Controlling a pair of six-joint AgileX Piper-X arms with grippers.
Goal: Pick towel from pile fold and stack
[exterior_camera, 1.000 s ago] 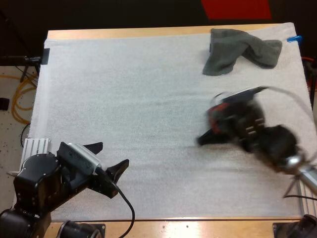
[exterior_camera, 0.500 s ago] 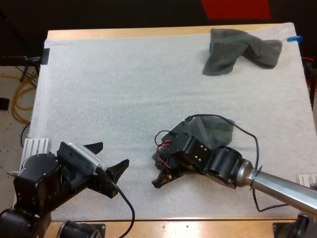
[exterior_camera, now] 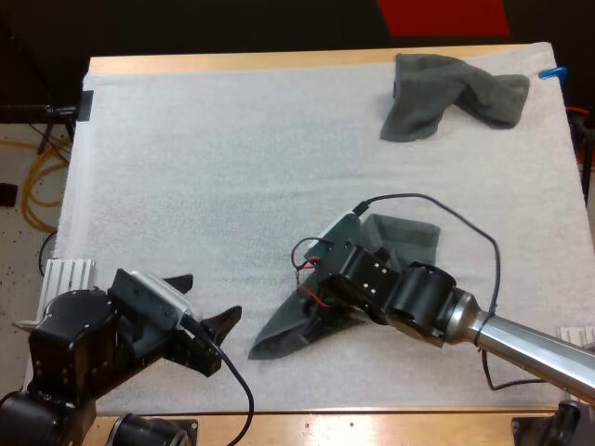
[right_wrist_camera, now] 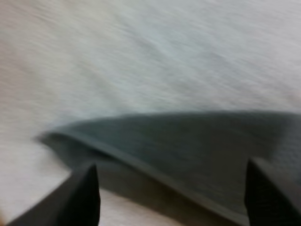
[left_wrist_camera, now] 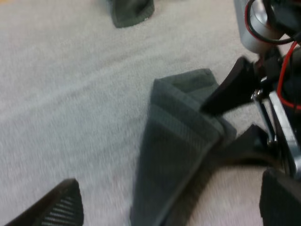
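White mat (exterior_camera: 232, 167) serves as the folding surface. Left gripper (exterior_camera: 212, 295) waits with jaws apart, clear of the towel (exterior_camera: 279, 336) lying mid-mat. Right gripper (exterior_camera: 314, 314) is over it with jaws spread, probably to lay it flat. Crumpled towel (exterior_camera: 446, 93) sits at the far right corner.

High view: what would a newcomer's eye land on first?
The right gripper, open, low over a dark grey-green towel that lies drawn out to a point in the near middle of the mat. Next, the crumpled towel at the mat's far right corner, and the left gripper, open, at the near left.
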